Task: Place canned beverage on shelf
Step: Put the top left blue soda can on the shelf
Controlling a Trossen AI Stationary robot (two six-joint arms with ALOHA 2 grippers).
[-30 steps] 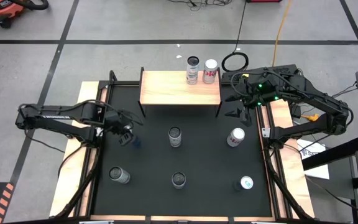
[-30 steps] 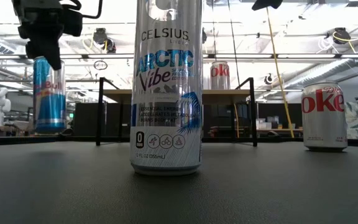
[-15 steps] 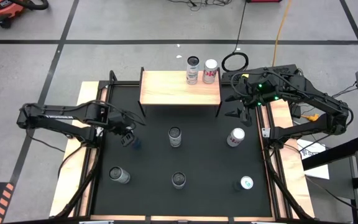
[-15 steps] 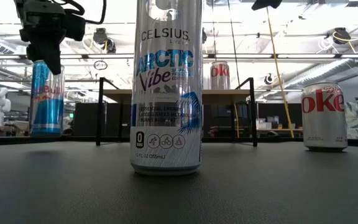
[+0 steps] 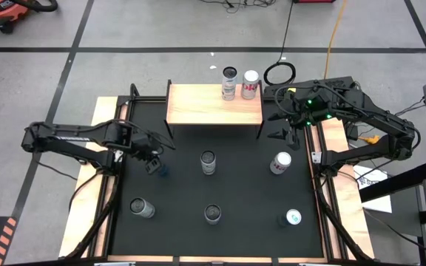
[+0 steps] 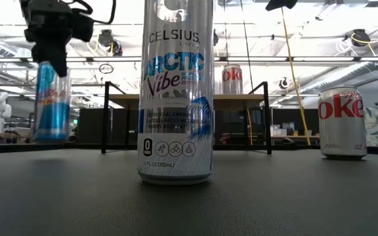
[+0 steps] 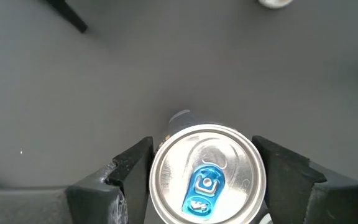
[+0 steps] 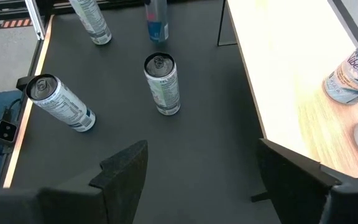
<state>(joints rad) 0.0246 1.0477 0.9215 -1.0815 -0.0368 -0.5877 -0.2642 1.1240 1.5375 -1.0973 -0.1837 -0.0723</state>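
1. Your left gripper (image 5: 154, 164) sits at the left-centre of the high view, over the black table (image 5: 235, 188). Its fingers (image 7: 132, 168) stand on either side of the blue Red Bull can (image 7: 207, 174) in the left wrist view, hard against its rim.
2. Whether that can is clamped or only straddled, you cannot tell: the low view shows it at the upper left (image 6: 51, 101) under the gripper (image 6: 56, 56), and its base looks to hang just above the table line.
3. You can see its top: sealed, blue pull tab intact.
4. The shelf (image 5: 214, 105) lies at the upper centre of the high view. Two cans stand on its right end: a Celsius can (image 5: 229, 83) and a Diet Coke can (image 5: 251, 84), close side by side.
5. Your right gripper (image 5: 283, 125) waits at the upper right of the high view, just beside the shelf's right end, fingers spread wide and empty, as the right wrist view shows (image 8: 204, 180).
6. Five more cans stand on the table in the high view, all upright and closed:
   - a slim silver can (image 5: 208, 162) at the centre;
   - a second Coke can (image 5: 279, 163) to its right;
   - a dark-topped can (image 5: 141, 208) at lower left;
   - another (image 5: 212, 214) at lower centre, the Celsius Arctic Vibe filling the middle of the low view (image 6: 176, 92);
   - a white-topped can (image 5: 292, 218) at lower right.
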